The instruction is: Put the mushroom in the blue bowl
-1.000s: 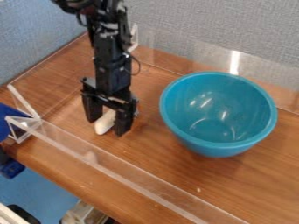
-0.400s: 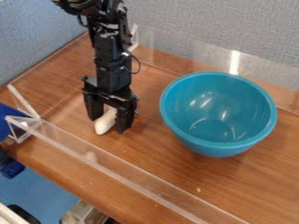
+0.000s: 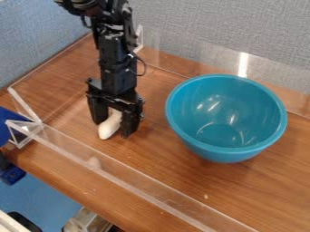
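The black hand (image 3: 115,118) points straight down with its 2 fingers spread wide astride the small cream-stemmed toy mushroom (image 3: 111,128), apparently placed to close on it. The mushroom lies on the brown wooden counter (image 3: 72,100), left of the large glossy teal-blue plastic bowl (image 3: 227,116), which sits empty and near.

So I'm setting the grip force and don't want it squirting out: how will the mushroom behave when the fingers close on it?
The mushroom looks like a small rigid toy, so it is probably stiff and light. Its pale stem seems smooth and rounded, so it may slip or roll between the open gripper fingers straddling it. It lies on the smooth wooden table, so a nudge could slide it.
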